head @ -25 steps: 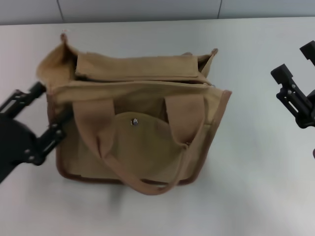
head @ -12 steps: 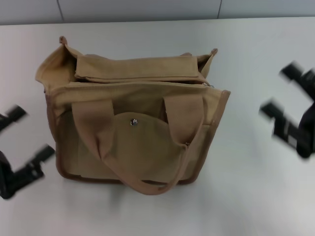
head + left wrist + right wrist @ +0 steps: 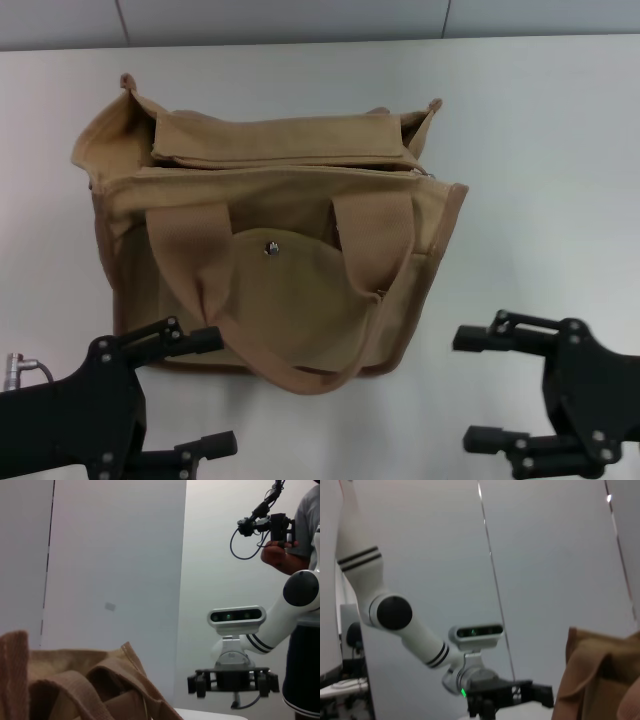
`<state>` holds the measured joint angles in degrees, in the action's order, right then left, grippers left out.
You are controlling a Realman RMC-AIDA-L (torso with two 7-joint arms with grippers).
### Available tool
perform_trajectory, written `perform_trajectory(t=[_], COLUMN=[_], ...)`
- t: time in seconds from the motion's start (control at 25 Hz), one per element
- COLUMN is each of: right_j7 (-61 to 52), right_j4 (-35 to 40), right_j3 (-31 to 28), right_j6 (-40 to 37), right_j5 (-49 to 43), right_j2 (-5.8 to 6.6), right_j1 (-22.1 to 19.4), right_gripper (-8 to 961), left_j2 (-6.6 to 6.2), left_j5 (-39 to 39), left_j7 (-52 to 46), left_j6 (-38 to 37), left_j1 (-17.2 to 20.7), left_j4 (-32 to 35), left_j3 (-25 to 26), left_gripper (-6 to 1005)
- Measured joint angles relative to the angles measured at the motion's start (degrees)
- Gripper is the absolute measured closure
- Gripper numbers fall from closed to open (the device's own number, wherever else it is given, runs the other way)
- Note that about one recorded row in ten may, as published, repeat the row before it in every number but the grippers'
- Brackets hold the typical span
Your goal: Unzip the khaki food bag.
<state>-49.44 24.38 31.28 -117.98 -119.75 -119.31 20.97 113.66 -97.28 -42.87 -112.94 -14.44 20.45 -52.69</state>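
On the white table (image 3: 540, 180), khaki food bag (image 3: 270, 240), top apparently unzipped, contents hidden; left gripper (image 3: 200, 392) and right gripper (image 3: 478, 388), both open, flank it.

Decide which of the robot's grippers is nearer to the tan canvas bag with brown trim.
Left. The left gripper sits open at the tan canvas bag's near left corner, almost touching its trim. The right gripper is open too, off its near right corner across bare table.

Upright khaki food bag (image 3: 270, 230), top gaping
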Motion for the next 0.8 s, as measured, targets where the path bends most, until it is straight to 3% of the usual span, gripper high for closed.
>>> perform_trajectory(t=[0.12, 0.8], right_j7=[-0.6, -0.4], right_j4=[-0.4, -0.8], right_j3=[2.3, 1.9], right_j6=[3.0, 4.7], right_j5=[0.0, 0.4], right_j2=[-0.2, -0.28], right_j1=[0.8, 1.7], right_gripper=[176, 175], left_j2=[0.34, 0.41], left_j5=[-0.7, -0.4], left_j7=[-0.2, 0.0], left_j6=[0.5, 0.6], left_j1=[-0.5, -0.3], left_j4=[0.2, 0.2], left_j3=[-0.2, -0.3], left_gripper=[153, 153])
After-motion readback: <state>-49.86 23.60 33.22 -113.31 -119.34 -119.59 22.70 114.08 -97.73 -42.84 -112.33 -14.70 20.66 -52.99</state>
